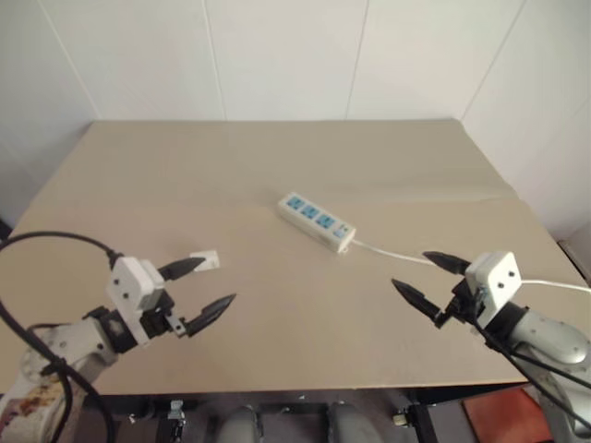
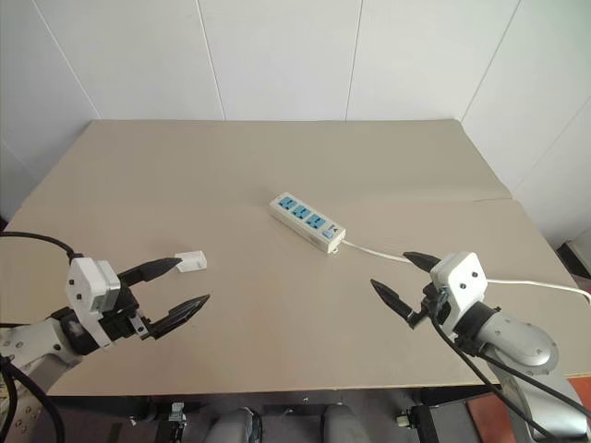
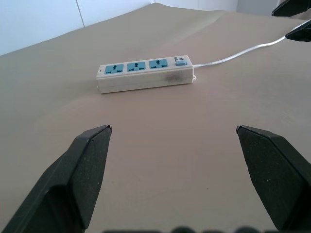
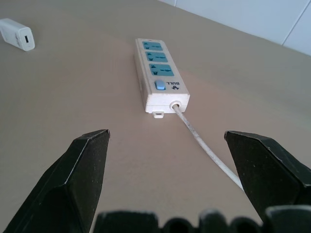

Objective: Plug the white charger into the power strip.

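Left gripper (image 2: 171,289): hanging well above the near left part of the table, its two black fingers spreading wide and gripping nothing; it is aiming toward the middle of the table.
Left fingertips (image 3: 95,145): framing the power strip in the left wrist view, well short of it.
White charger (image 2: 191,262): lying on the table beside the tip of the left gripper's farther finger, apart from the strip; in the right wrist view (image 4: 17,34) it is showing a small slot in one end face.
Table (image 1: 277,166): a tan surface carrying the charger, the strip and the cord, with white walls standing behind it.
Power strip (image 2: 307,221): lying flat near the table's middle, running diagonally, its three blue socket faces pointing up and all standing vacant; the small blue switch (image 4: 160,86) is sitting at the cord end.
White cord (image 1: 392,254): leaving the strip's near end and trailing right, passing beside the right gripper toward the table's right edge.
Right gripper (image 2: 400,279): hovering over the near right part of the table, fingers splayed fully apart and carrying nothing, facing the strip's cord end.
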You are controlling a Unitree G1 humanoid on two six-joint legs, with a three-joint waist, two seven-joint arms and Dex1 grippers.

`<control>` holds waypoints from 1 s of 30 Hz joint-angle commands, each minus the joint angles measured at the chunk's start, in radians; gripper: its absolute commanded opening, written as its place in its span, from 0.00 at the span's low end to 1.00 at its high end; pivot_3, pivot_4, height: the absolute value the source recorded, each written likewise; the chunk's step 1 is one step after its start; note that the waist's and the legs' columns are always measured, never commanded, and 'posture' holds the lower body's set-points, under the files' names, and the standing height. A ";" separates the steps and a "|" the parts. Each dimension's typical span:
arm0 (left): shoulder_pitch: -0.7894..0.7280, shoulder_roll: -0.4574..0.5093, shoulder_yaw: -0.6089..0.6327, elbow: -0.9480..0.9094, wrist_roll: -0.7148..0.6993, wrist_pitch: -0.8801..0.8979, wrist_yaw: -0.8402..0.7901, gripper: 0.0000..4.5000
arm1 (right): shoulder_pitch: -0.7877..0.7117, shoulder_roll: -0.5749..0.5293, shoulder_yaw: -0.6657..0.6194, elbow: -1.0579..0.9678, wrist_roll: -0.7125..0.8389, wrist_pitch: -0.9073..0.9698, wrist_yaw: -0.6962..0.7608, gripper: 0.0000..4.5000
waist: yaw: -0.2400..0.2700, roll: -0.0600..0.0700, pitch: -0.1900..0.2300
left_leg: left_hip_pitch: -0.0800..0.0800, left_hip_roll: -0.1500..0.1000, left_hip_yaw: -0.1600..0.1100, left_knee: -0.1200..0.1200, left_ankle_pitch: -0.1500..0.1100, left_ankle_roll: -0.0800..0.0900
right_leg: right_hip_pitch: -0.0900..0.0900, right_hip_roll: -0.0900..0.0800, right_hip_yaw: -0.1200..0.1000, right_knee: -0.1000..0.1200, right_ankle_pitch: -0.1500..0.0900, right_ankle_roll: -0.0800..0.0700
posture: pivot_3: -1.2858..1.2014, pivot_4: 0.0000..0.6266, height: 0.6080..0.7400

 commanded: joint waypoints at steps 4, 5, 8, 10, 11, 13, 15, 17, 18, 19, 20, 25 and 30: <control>-0.008 0.012 -0.003 -0.016 -0.014 -0.019 0.007 1.00 | 0.007 -0.029 -0.014 -0.032 -0.016 0.005 0.012 0.99 | 0.000 0.000 0.000 | 0.000 0.000 0.000 0.000 0.000 0.000 | 0.000 0.000 0.000 0.000 0.000 0.000 | 0.52 0.24 1.00; -0.007 0.012 -0.003 -0.016 -0.015 -0.020 0.006 1.00 | 0.006 -0.029 -0.015 -0.033 -0.017 0.007 0.010 0.99 | 0.000 0.000 0.000 | 0.000 0.000 0.000 0.000 0.000 0.000 | 0.000 0.000 0.000 0.000 0.000 0.000 | 0.52 0.24 1.00; -0.008 0.011 -0.004 -0.016 -0.013 -0.022 0.006 1.00 | 0.005 -0.033 -0.017 -0.035 -0.008 0.017 0.015 0.99 | 0.000 0.000 0.000 | 0.000 0.000 0.000 0.000 0.000 0.000 | 0.000 0.000 0.000 0.000 0.000 0.000 | 0.52 0.24 1.00; -0.010 0.010 -0.007 -0.015 -0.011 -0.024 0.008 1.00 | -0.005 -0.016 -0.019 -0.032 0.001 0.011 0.007 0.99 | 0.000 0.000 0.000 | 0.000 0.000 0.000 0.000 0.000 0.000 | 0.000 0.000 0.000 0.000 0.000 0.000 | 0.52 0.24 1.00; -0.013 0.009 -0.010 -0.014 -0.010 -0.024 0.011 1.00 | -0.015 0.000 -0.022 -0.029 0.013 0.013 -0.005 0.99 | 0.000 0.000 0.000 | 0.000 0.000 0.000 0.000 0.000 0.000 | 0.000 0.000 0.000 0.000 0.000 0.000 | 0.52 0.24 1.00; -0.026 0.004 -0.019 -0.011 -0.010 -0.027 0.018 1.00 | -0.046 0.000 0.001 -0.020 -0.026 0.025 -0.033 0.99 | -0.001 0.000 0.000 | 0.000 0.000 0.000 0.000 0.000 0.000 | 0.000 0.000 0.000 0.000 0.000 0.000 | 0.52 0.24 1.00; -0.068 -0.007 -0.040 0.001 -0.018 -0.023 0.034 1.00 | -0.094 0.011 0.038 0.012 -0.047 0.041 -0.054 0.99 | -0.001 0.000 0.000 | 0.000 0.000 0.000 0.000 0.000 0.000 | 0.000 0.000 0.000 0.000 0.000 0.000 | 0.52 0.24 1.00; -0.125 -0.013 -0.080 0.020 -0.034 -0.015 0.026 1.00 | -0.152 0.029 0.092 0.075 -0.084 0.028 -0.062 0.99 | 0.000 0.000 0.000 | 0.001 0.000 0.000 0.000 0.000 0.000 | 0.000 0.000 0.000 0.000 0.000 0.000 | 0.52 0.24 1.00; -0.151 -0.017 -0.105 0.031 -0.035 -0.016 0.019 1.00 | -0.179 0.040 0.114 0.112 -0.098 0.020 -0.063 0.99 | 0.000 0.000 0.000 | 0.001 0.000 0.000 0.000 0.000 0.000 | 0.000 0.000 0.000 0.000 0.000 0.000 | 0.52 0.24 1.00; -0.182 -0.018 -0.140 0.041 -0.030 -0.009 0.016 1.00 | -0.212 0.053 0.140 0.163 -0.116 0.003 -0.055 0.99 | 0.000 0.000 0.000 | 0.001 0.000 0.000 0.000 0.000 0.000 | 0.001 0.000 0.000 0.000 0.000 0.000 | 0.52 0.24 1.00; -0.216 -0.025 -0.177 0.058 -0.024 -0.007 0.013 1.00 | -0.251 0.067 0.165 0.220 -0.131 -0.014 -0.042 0.99 | 0.000 0.000 0.000 | 0.001 -0.001 0.000 0.000 0.000 0.000 | 0.000 0.000 0.000 0.000 0.000 0.000 | 0.52 0.24 1.00; -0.351 -0.060 -0.306 0.164 -0.002 -0.023 -0.016 1.00 | -0.467 0.139 0.267 0.540 -0.229 -0.098 -0.025 0.99 | -0.004 0.000 0.000 | 0.000 -0.001 0.000 0.000 0.000 0.000 | -0.001 0.000 0.000 0.000 0.000 0.000 | 0.52 0.24 1.00; -0.419 -0.078 -0.363 0.219 0.024 -0.053 -0.031 1.00 | -0.622 0.185 0.307 0.831 -0.299 -0.207 -0.005 0.99 | -0.003 0.000 0.000 | -0.001 0.000 0.000 0.000 0.000 0.000 | -0.002 0.000 0.000 0.001 0.000 0.000 | 0.52 0.24 1.00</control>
